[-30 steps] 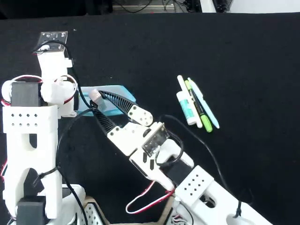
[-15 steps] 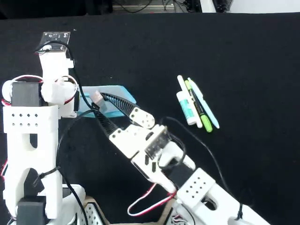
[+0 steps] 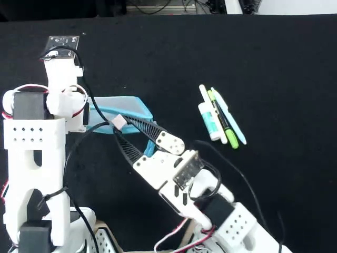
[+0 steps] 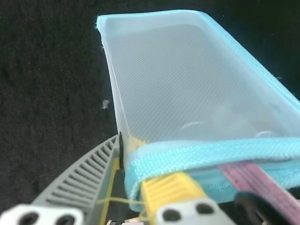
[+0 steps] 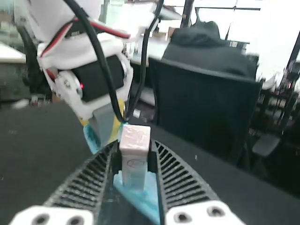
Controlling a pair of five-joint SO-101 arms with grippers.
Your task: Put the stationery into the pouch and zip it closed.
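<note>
Black-ribbed at both fingers, pinched a small white eraser (image 5: 134, 136) in the right gripper (image 3: 121, 125), jaws parted only by the eraser's width, at the near edge of the pale-blue mesh pouch (image 3: 125, 108). Clamped the pouch's blue-trimmed corner in the left gripper (image 4: 129, 171), squeezed tight on the fabric. Found the pouch held up above the black table (image 3: 263, 63) beside the left arm, with a glue stick (image 3: 211, 124) and pens (image 3: 227, 120) side by side, well apart.

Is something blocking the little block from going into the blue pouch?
Nothing visible is. The right gripper holds the eraser right at the edge of the pouch, whose end the left gripper clamps. No other thing lies between them. I cannot tell whether the zip is open.
</note>
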